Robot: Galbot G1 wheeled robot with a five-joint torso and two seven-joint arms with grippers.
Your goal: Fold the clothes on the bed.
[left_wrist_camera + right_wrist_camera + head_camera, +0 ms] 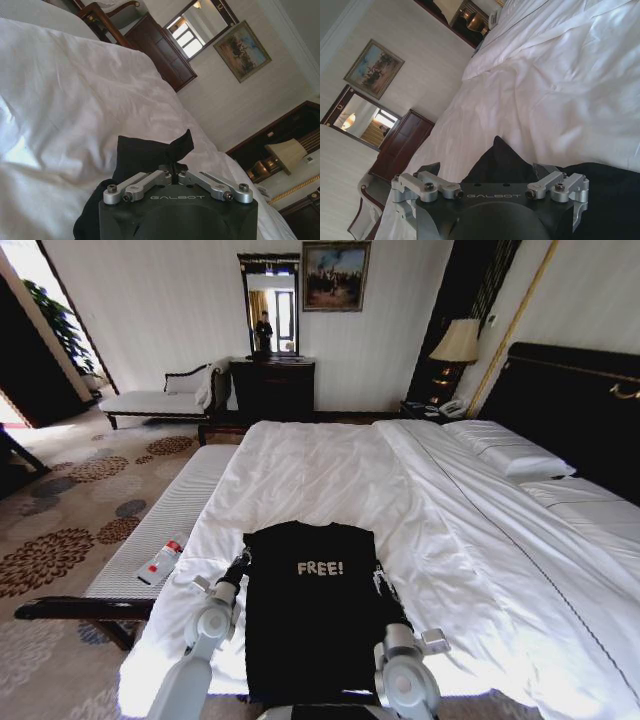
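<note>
pale striped walls (pixel 170 300) close the room. a dark dresser (pixel 272 388) stands against the far wall under a mirror (pixel 270 305), with a framed painting (pixel 335 275) beside it. a chaise (pixel 160 400) sits near the dresser. an unlit lamp (pixel 458 342) stands in the corner by a phone (pixel 452 408). patterned carpet (pixel 70 510) covers the floor, with a bench (pixel 165 530) on it and a bottle (pixel 160 562) on the bench.

Black T-shirt (pixel 315 610) on white bed (pixel 470 530)
</note>
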